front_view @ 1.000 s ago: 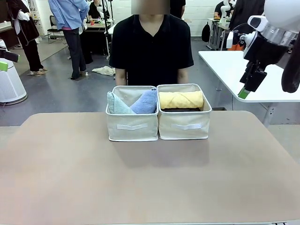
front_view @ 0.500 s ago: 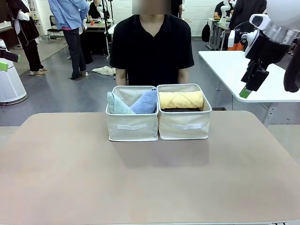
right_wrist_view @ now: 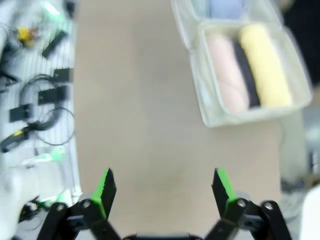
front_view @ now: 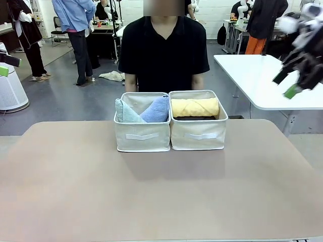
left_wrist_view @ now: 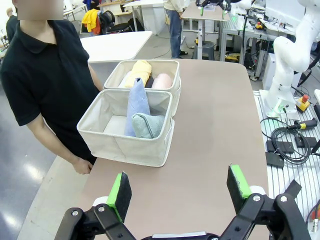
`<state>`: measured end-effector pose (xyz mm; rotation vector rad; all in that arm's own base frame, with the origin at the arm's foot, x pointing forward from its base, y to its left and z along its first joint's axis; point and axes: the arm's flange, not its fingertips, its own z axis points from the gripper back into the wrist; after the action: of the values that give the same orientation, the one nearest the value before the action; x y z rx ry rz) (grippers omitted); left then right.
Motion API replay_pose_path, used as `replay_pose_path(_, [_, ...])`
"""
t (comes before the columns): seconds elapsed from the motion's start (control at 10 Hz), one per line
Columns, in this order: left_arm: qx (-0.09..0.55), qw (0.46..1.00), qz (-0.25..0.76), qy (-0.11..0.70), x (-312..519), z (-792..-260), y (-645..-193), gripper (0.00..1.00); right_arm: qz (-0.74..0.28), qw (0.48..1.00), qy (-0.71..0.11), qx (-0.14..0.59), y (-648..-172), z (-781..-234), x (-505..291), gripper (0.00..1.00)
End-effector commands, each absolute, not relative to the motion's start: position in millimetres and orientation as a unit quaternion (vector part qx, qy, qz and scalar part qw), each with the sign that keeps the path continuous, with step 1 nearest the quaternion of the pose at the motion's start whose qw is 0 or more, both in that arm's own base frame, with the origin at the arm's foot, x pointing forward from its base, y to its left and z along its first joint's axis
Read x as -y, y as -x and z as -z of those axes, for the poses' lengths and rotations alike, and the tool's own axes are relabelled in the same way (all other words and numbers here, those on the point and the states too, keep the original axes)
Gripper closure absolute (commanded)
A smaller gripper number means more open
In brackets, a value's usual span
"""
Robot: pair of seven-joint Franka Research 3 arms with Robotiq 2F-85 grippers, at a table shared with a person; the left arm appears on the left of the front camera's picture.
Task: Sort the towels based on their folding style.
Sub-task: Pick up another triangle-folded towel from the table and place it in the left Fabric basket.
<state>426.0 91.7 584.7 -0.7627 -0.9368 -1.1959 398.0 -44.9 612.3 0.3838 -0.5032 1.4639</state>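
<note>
Two beige bins stand side by side at the table's far middle. In the left bin (front_view: 142,135), a mint-green towel (front_view: 125,113) and a lavender-blue towel (front_view: 158,108) stand cone-folded. In the right bin (front_view: 198,135), a yellow rolled towel (front_view: 195,107) lies over a dark one (front_view: 194,118). The right wrist view, from above and blurred, shows pink (right_wrist_view: 227,75), dark grey (right_wrist_view: 246,75) and yellow (right_wrist_view: 265,65) rolls together. My right gripper (right_wrist_view: 164,187) is open and empty, high at the front view's right edge (front_view: 295,85). My left gripper (left_wrist_view: 179,186) is open and empty, well short of the bins.
A person in a black shirt (front_view: 162,50) stands right behind the bins. A white table (front_view: 262,80) stands at the back right. In the left wrist view, cables (left_wrist_view: 290,150) lie beside the table and another white arm (left_wrist_view: 292,55) stands there. The brown tabletop (front_view: 161,191) is bare in front.
My right arm has swung up and out toward the picture's right edge and is now blurred by motion. The bins, the towels and the person have stayed put.
</note>
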Motion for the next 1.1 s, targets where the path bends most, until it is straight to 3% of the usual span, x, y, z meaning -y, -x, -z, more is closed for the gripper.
replay_pose_path(0.0, [0.418, 0.655, 0.529, 0.341, -92.0, -585.6, -424.6, 0.00, -0.681, 0.636, -0.257, 0.257, -387.9, -627.5, 107.0, 0.00])
replay_pose_path(0.3, [0.418, 0.655, 0.529, 0.341, -92.0, -585.6, -424.6, 0.00, -0.612, 0.656, -0.285, 0.337, -399.4, -582.6, 162.9, 0.00])
replay_pose_path(0.6, [0.418, 0.655, 0.529, 0.341, -92.0, -585.6, -424.6, 0.00, -0.578, 0.675, -0.304, 0.344, -377.2, -564.4, 197.3, 0.00])
replay_pose_path(1.0, [0.418, 0.655, 0.529, 0.341, -92.0, -585.6, -424.6, 0.00, -0.602, 0.615, -0.339, 0.380, -350.3, -582.5, 235.8, 0.00])
